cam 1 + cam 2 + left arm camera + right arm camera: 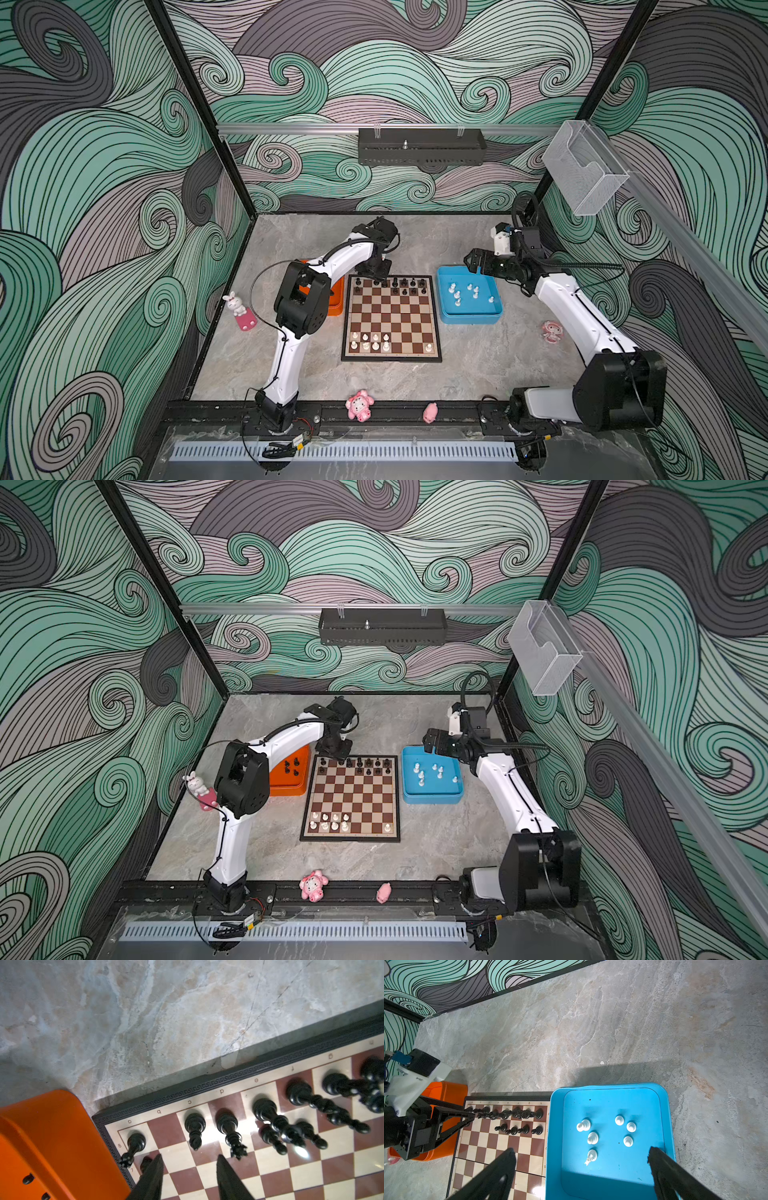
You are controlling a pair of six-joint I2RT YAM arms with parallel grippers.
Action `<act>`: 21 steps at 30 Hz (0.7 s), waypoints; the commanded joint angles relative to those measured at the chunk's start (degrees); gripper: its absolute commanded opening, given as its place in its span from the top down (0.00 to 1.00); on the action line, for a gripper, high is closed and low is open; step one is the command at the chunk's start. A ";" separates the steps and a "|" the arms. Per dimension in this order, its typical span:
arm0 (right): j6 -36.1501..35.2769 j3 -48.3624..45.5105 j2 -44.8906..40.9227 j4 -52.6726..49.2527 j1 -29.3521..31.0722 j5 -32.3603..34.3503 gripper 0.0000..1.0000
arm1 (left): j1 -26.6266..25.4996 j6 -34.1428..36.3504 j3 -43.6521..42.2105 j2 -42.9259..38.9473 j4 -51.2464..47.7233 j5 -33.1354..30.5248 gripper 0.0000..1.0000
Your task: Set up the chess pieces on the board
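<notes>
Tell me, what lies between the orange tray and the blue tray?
The board, chess pieces on its far and near rows, in both top views.

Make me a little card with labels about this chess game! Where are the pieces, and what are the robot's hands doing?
Board: square brown and cream chessboard, between the trays
Far two rows: black chessmen
Near two rows: white chessmen
Orange plastic tray: spare black pieces
Blue plastic tray: six spare white pieces
Left gripper: open, empty, over the board's far left corner
Right gripper: open wide, empty, by the blue tray
</notes>
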 commanded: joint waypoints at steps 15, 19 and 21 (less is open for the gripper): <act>-0.02 -0.43 0.71 0.18 -0.19 -1.02 0.01 | -0.53 0.84 -0.05 -1.30 -1.13 0.78 0.54; 0.07 -0.27 0.98 0.19 -0.21 -1.27 0.01 | -0.62 0.52 0.43 -0.16 -1.21 1.10 0.54; 0.07 -0.35 0.97 0.18 -0.22 -1.32 0.01 | -0.62 0.15 1.10 0.03 -1.64 1.19 0.54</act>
